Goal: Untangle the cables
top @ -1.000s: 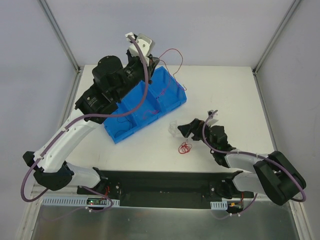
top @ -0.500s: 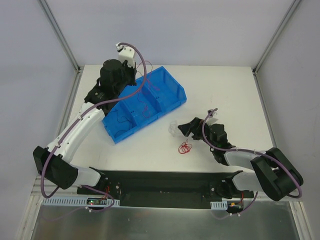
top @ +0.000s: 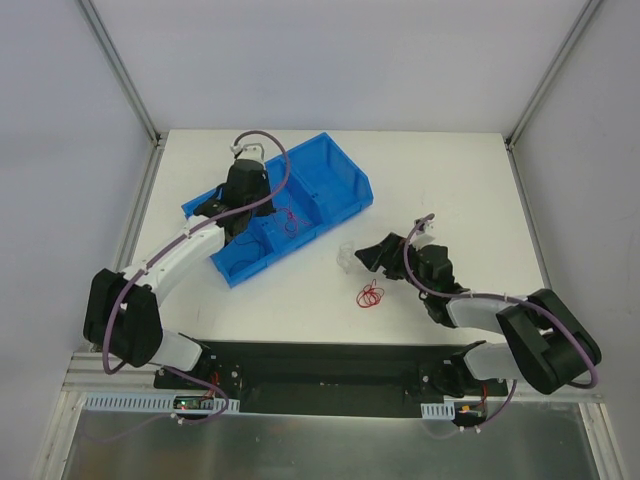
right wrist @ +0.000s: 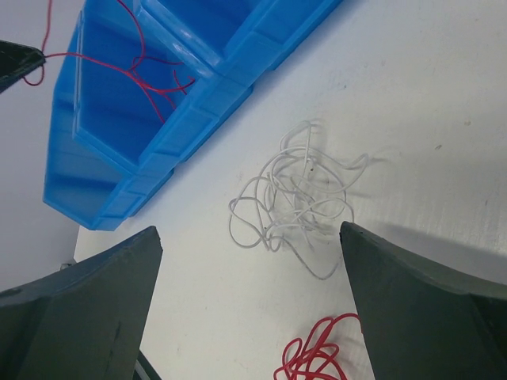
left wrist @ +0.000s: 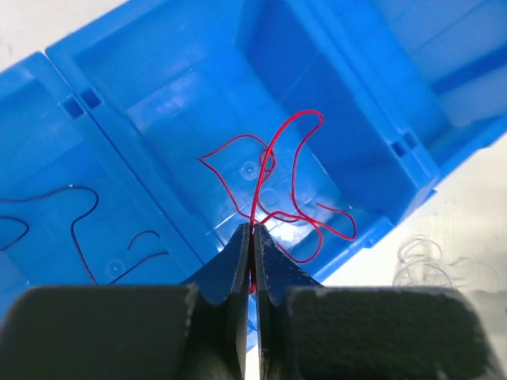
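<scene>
your left pincer (left wrist: 253,237) is clamped on a red wire (left wrist: 293,158) dangling into the bin's (left wrist: 158,71) middle compartment. your right pincer (right wrist: 247,229) is nearer the white tangle (right wrist: 297,194) — jaws apart, tangle on the table (right wrist: 412,95) dead ahead between them.

blue bin (top: 345,182) on white table (top: 455,180)

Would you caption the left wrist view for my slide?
Left fingers pinch a red wire over the blue bin.
</scene>
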Motion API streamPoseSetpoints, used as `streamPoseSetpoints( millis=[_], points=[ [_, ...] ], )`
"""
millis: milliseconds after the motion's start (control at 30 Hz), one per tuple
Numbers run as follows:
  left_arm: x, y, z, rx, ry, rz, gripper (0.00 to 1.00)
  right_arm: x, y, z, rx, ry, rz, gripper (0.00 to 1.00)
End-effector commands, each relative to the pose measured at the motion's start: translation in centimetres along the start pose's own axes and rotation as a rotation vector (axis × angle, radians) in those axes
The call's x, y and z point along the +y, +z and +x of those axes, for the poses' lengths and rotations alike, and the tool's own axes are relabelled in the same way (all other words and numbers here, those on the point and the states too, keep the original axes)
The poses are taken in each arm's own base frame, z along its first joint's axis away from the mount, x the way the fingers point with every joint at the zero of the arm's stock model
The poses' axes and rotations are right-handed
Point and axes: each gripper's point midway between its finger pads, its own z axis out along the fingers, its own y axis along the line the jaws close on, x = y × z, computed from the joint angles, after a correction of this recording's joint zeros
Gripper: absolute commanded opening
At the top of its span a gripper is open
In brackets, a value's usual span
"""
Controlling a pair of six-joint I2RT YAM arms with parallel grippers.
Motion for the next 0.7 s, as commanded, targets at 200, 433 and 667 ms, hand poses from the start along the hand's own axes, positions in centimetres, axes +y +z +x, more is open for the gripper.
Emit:
streamPoseSetpoints(
  millis=[200, 433, 667],
  points=[
    [0.5, -1.0, -0.9, 0.013, -0.120, -0.045, 0.64, 2.2, 1.0, -1.8, -0.032, 0.007, -0.074, 0.96],
    [-8.1, -6.5, 1.2, 0.069, -0.106, 0.464, 0.67, 1.4, 1.3, -1.1, 0.005, 0.028, -0.015, 0.86],
    [-15.3, -8.7, 9.4, 0.195, 0.084, 0.594, 0.64, -0.8, 1.2, -1.0, 0.023, 0.015, 0.173, 0.81]
  ],
)
